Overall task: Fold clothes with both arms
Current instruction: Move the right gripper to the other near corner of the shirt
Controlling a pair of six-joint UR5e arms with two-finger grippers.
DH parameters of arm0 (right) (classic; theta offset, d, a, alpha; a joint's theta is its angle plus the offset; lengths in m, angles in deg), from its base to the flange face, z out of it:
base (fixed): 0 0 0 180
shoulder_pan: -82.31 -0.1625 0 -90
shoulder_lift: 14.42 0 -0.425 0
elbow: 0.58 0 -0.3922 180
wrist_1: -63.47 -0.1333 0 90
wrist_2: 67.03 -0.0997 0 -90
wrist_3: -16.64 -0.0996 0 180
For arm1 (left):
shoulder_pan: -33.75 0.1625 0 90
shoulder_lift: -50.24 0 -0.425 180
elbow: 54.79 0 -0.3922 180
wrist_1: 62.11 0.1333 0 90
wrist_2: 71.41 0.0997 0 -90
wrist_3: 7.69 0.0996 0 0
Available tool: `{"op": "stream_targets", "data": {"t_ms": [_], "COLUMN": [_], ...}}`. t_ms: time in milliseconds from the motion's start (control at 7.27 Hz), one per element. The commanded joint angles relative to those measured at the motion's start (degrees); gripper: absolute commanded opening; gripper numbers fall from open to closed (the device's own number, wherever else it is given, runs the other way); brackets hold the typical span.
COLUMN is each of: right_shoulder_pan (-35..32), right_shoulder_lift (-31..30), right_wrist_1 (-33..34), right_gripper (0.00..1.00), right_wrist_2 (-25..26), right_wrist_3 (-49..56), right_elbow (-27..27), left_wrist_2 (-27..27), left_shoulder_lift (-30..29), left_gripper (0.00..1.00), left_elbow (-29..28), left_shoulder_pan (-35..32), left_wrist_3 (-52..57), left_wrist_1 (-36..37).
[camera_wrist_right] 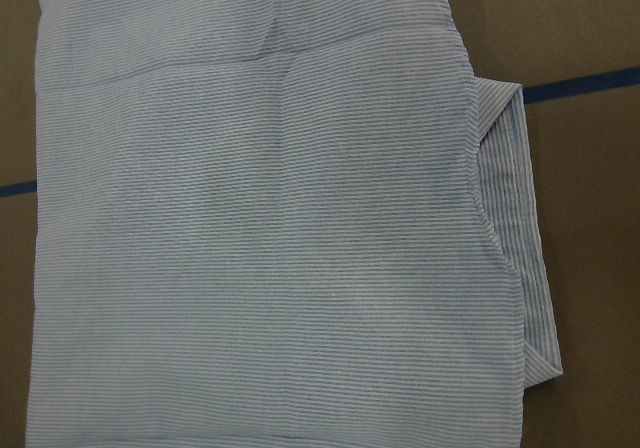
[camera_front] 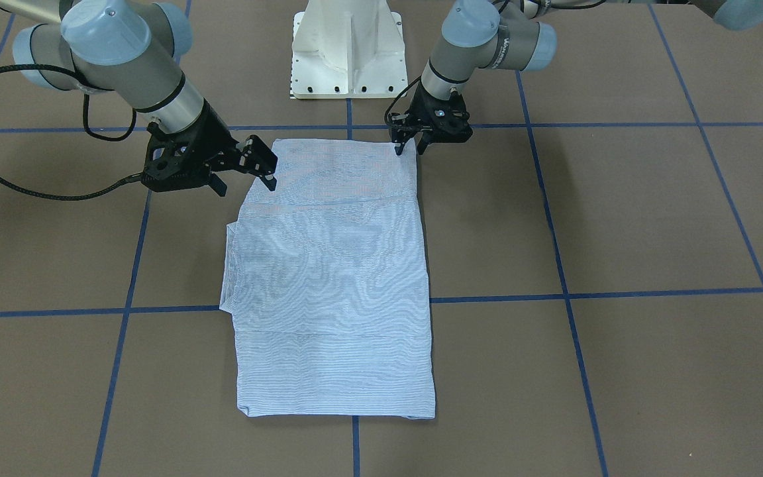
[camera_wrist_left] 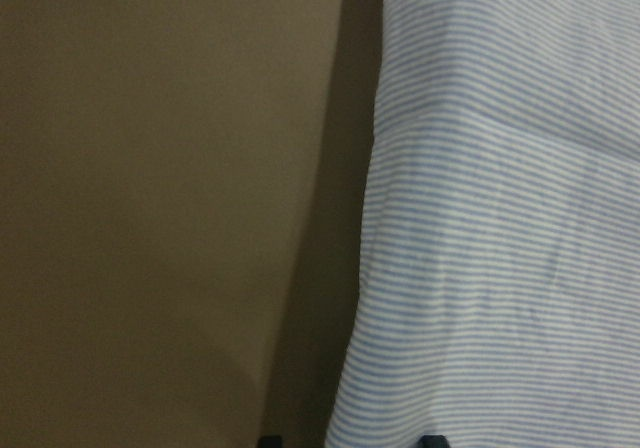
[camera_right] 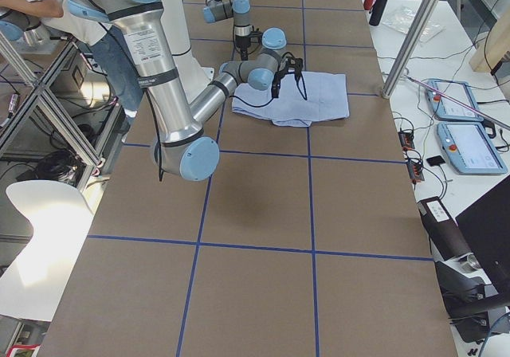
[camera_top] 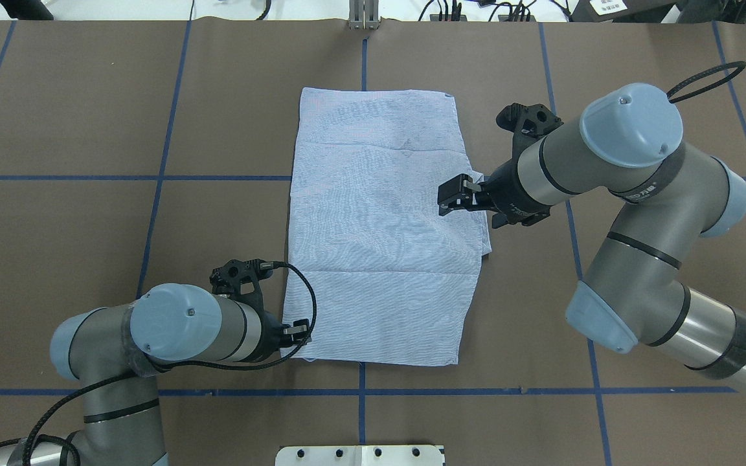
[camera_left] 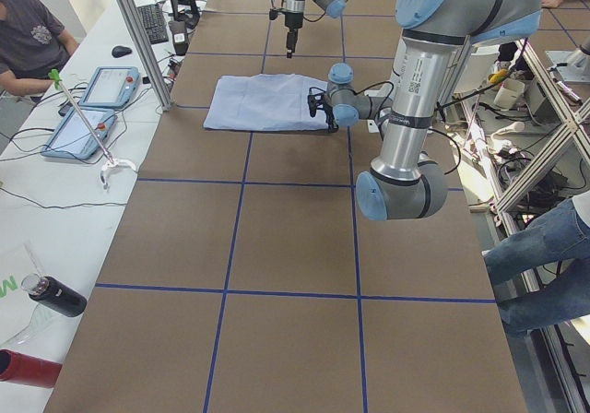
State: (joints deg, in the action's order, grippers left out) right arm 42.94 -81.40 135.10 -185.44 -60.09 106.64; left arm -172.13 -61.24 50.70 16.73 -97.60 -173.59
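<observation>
Left end effector [camera_front: 409, 150] and right end effector [camera_top: 451, 196] both stand with fingers apart, clamped on nothing. Beneath them spreads the table [camera_front: 620, 212], matte brown and flat, ruled into big squares by blue tape lines [camera_front: 620, 291]. On it lies the shirt [camera_front: 335, 285], folded into a long rectangle of thin, finely blue-and-white striped cloth, smooth but for faint creases; its long axis runs straight away from the robot's base. The left end effector is at the corner of the shirt's near end, one finger over the cloth, the other just outside its long edge, so fabric lies inward and ahead of it. The right end effector hangs over the opposite long edge, about halfway along, the cloth below and inward of it. By my judgement the left is nearer a grasp; the right is well short of the matching near corner. Just beside the right end effector, a narrow folded strip [camera_top: 484, 236] pokes out past the edge.
</observation>
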Motion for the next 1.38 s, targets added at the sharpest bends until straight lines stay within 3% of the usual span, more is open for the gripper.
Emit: {"op": "stream_targets", "data": {"t_ms": [0, 138, 275, 413, 688, 963, 1238], "right_shoulder_pan": [-0.27, -0.36, -0.28, -0.27, 2.43, 9.36, 16.13], "right_shoulder_lift": [0.01, -0.07, -0.07, -0.33, -0.51, -1.13, -0.17], "right_wrist_1": [0.0, 0.09, 0.09, 0.0, 0.0, 0.96, 13.03], "right_gripper": [1.0, 1.0, 1.0, 1.0, 1.0, 1.0, 1.0], "right_wrist_2": [-0.15, -0.15, -0.15, -0.15, 1.25, 7.28, 12.65], "right_wrist_3": [0.0, 0.0, 0.0, -0.96, -12.34, -22.37, -27.67], "right_elbow": [0.0, 0.0, -0.09, -0.09, 0.17, 0.26, 3.32], "left_wrist_2": [-0.09, -0.09, -0.09, -0.18, -2.1, -2.11, -2.11], "left_shoulder_lift": [-0.05, -0.05, -0.05, -0.22, -0.4, -0.49, -0.92], "left_gripper": [0.45, 0.38, 0.11, 0.0, 0.0, 0.0, 0.0], "left_elbow": [0.16, 0.24, 0.59, 0.77, 2.7, 2.71, 2.62], "left_shoulder_pan": [0.32, 0.32, 0.32, 0.23, 0.23, 0.23, 0.23], "left_wrist_3": [0.0, 0.0, 0.0, -0.09, -0.09, -0.09, -0.09], "left_wrist_1": [0.3, 0.3, 0.3, 0.3, 2.22, 2.23, 2.32]}}
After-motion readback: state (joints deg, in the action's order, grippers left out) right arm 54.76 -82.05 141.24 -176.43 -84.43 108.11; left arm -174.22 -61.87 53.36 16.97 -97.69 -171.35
